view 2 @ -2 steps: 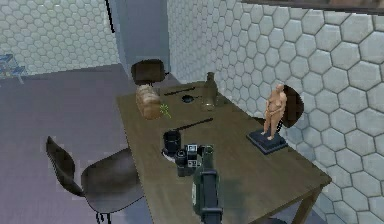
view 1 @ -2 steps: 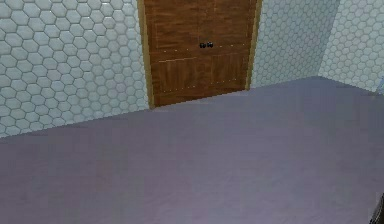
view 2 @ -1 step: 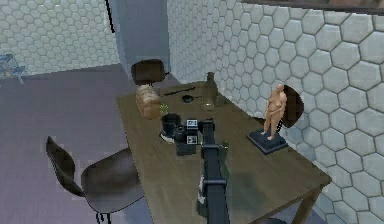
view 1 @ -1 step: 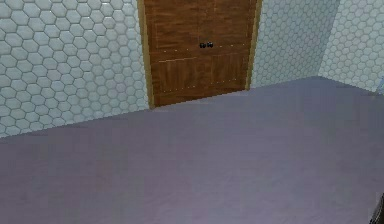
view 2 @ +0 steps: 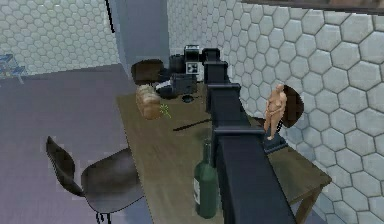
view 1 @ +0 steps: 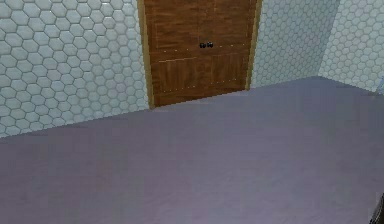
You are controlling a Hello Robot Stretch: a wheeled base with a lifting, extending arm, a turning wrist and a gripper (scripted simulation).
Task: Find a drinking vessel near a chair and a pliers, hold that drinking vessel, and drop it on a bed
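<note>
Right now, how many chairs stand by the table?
2. One chair stands at the table's long side, lower left in the arm side view; a second chair at its far end. The arm may hide more.

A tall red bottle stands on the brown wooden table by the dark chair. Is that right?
Not quite. The tall glass bottle is green, not red. The arm side view shows it standing on the brown wooden table by the dark rounded chair.
</note>
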